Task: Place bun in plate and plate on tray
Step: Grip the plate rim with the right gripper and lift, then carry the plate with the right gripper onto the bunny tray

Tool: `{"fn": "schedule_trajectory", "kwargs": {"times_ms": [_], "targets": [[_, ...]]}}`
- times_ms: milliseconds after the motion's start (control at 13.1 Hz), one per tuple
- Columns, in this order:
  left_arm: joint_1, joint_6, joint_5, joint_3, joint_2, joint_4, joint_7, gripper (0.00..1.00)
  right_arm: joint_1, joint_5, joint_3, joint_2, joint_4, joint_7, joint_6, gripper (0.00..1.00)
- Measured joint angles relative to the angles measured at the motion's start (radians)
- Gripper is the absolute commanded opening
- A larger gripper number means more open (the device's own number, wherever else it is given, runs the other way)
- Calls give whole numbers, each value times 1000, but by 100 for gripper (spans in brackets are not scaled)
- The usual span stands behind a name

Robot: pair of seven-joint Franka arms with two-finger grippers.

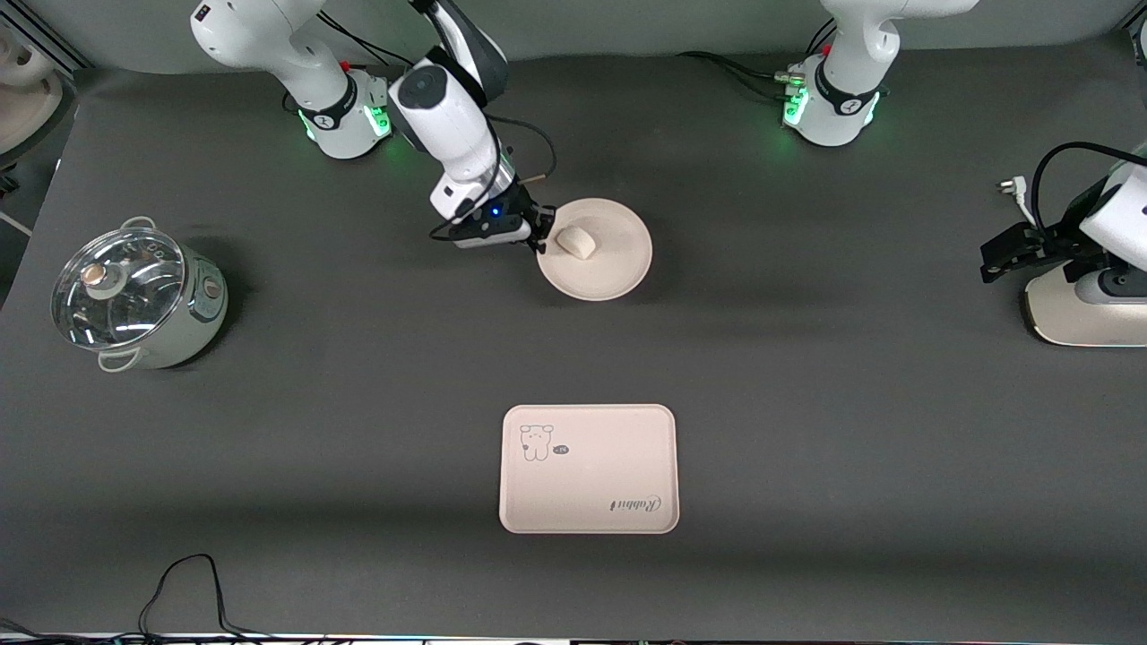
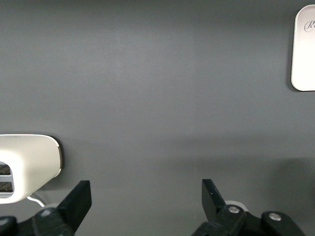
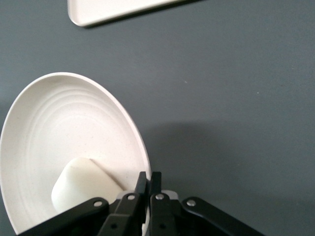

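Note:
The round cream plate (image 1: 609,255) is held up over the dark table between the two arm bases, with the small white bun (image 1: 575,242) in it. My right gripper (image 1: 540,240) is shut on the plate's rim at the edge toward the right arm's end. The right wrist view shows the fingers (image 3: 142,183) pinching the rim of the plate (image 3: 59,128), with the bun (image 3: 81,184) just inside. The rectangular tray (image 1: 589,468) lies nearer the front camera than the plate, with nothing on it. My left gripper (image 1: 995,260) waits open at the left arm's end of the table, its fingers spread in the left wrist view (image 2: 146,189).
A pot with a glass lid (image 1: 134,300) stands at the right arm's end. A white appliance (image 1: 1084,305) sits under the left gripper and shows in the left wrist view (image 2: 24,164). A black cable (image 1: 188,582) loops at the table's front edge.

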Motion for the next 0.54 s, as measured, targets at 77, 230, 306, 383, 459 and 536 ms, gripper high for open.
{"fn": "schedule_trajectory", "kwargs": {"times_ms": [77,230,306,383,459,536], "targets": [[0,3,0,-2,0,0,0,100,-2,12,0,-20,14,0,-22,0],[1,4,0,-1,0,0,0,100,-14,16,-1,-20,52,0,-37,0],[1,5,0,0,0,0,0,100,-27,16,-2,-3,78,-4,-38,0],[2,5,0,1,0,0,0,100,-43,16,-3,24,113,-17,-43,0],[2,6,0,1,0,0,0,100,-65,16,-5,60,162,-37,-62,0],[2,6,0,2,0,0,0,100,-94,16,-7,106,225,-58,-94,0]]}}
